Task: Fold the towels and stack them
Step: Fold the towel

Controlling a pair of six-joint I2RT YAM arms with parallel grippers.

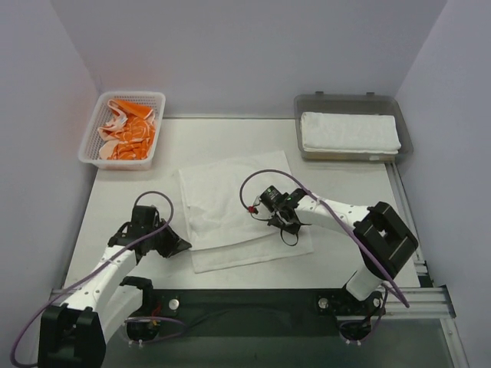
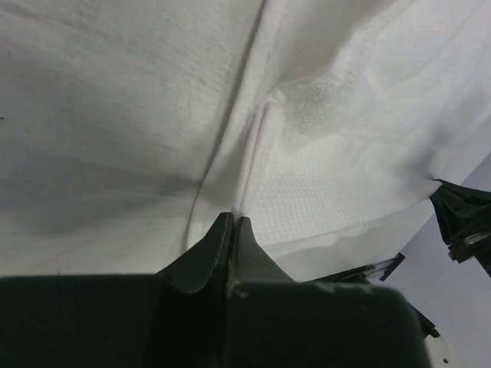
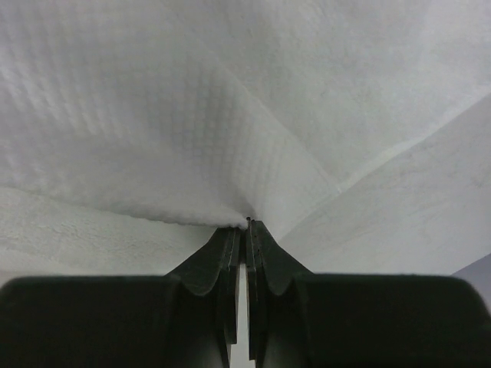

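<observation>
Tightly on towel (image 1: 222,203): both grippers (image 2: 234,222) (image 3: 247,225)

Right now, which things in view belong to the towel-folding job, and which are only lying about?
Job: spread white towel, pinched by left pincer and right pincer; folded white towel; orange-and-white towels; white mesh basket; grey tray.
Lying about: nothing.

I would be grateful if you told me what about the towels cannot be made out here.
- Top view: how many orange towels lie in the basket; crumpled together, too small.
- Top view: how many layers the folded towel in the tray has; seen only from above.
- Wrist views: the spread towel fills only part of each frame; its outline, basket and tray are cut off.
</observation>
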